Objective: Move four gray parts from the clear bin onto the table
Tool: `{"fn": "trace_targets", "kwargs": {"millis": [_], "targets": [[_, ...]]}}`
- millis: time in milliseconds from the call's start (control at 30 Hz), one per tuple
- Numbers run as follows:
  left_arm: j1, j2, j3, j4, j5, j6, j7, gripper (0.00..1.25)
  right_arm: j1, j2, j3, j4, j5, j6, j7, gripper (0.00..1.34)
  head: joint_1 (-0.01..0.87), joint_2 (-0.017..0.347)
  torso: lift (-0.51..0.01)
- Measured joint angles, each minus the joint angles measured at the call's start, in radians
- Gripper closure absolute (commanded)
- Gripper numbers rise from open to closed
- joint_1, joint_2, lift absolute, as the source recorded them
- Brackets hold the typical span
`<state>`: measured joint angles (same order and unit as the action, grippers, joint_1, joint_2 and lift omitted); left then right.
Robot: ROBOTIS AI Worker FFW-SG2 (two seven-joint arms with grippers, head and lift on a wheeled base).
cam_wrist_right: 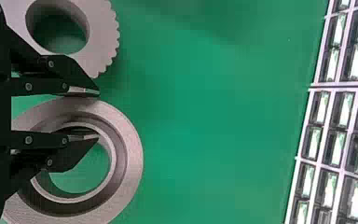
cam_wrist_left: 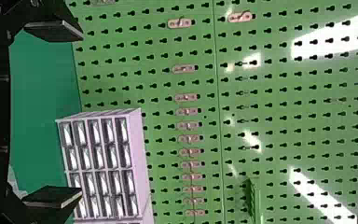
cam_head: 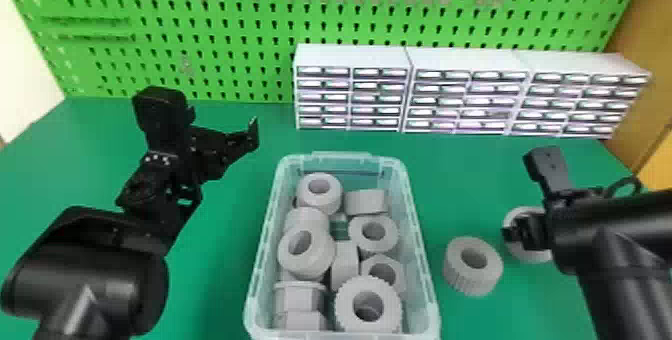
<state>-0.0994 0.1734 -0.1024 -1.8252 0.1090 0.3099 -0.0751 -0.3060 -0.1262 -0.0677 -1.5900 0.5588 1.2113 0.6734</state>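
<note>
The gray ring part [cam_head: 524,212] is on the right side, below the right gripper [cam_head: 513,232] and partly covered by it in the head view. In the right wrist view, one finger of this gripper is along the outer edge of the part and the other is over its hole, so the wall of the ring is between them. The fingers are apart from each other, but I cannot tell whether they press on this wall.

The part is round and matte gray, with a broad flat rim, a sunken step inside it and a large round hole, through which the green surface is seen.

Just beside it, to the left, a thick gray part with ridged side [cam_head: 470,280] stands on the green table [cam_head: 465,174], its hole facing up. Further left is the clear bin [cam_head: 429,279], holding several gray parts [cam_head: 367,309], some round, some with flat sides, in different positions.

The left gripper [cam_head: 223,126] is above the table, to the left of the bin, with its fingers widely spread and nothing between them. At the back are white drawer cabinets [cam_head: 517,59] and a green pegboard [cam_head: 225,29].
</note>
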Motion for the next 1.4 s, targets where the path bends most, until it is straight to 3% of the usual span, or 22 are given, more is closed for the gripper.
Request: {"fn": "trace_targets", "kwargs": {"millis": [367,567,1400], "targets": [[-0.002,0.0,-0.005,0.006,0.003,0.0,0.0,0.12,-0.003,0.004,-0.024,0.038,-0.001,-0.027,0.0,1.0,0.678,0.034,-0.05],[-0.002,0.0,-0.006,0.006,0.003,0.0,0.0,0.12,-0.002,0.004,-0.025,0.045,-0.001,-0.029,0.0,0.66,0.678,0.034,-0.05],[-0.001,0.0,-0.004,0.007,0.008,0.005,0.0,0.12,0.002,0.008,-0.001,0.044,0.005,-0.032,0.0,0.66,0.678,0.034,-0.05]]}}
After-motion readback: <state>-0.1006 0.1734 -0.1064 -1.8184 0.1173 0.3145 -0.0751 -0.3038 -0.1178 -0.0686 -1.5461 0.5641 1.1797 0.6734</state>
